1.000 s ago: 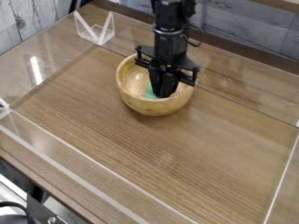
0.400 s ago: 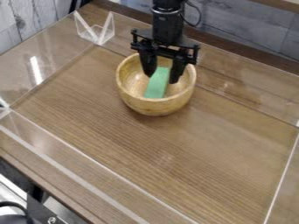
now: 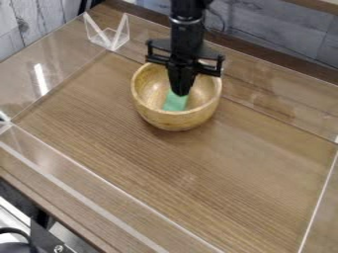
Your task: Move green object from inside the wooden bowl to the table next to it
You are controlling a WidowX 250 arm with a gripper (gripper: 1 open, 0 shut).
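Camera: gripper (image 3: 183, 87) hides green object (image 3: 176, 101) top; wooden bowl (image 3: 176, 96).

Even, bright overhead light; low-res, soft pic.
Glare streaks on acrylic walls (image 3: 53, 69) at left & near edge; faint shadow under wooden bowl (image 3: 176, 97); no edge distortion.

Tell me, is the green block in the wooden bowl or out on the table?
In the bowl. The green block lies inside the wooden bowl, and the tool reaches down onto it.
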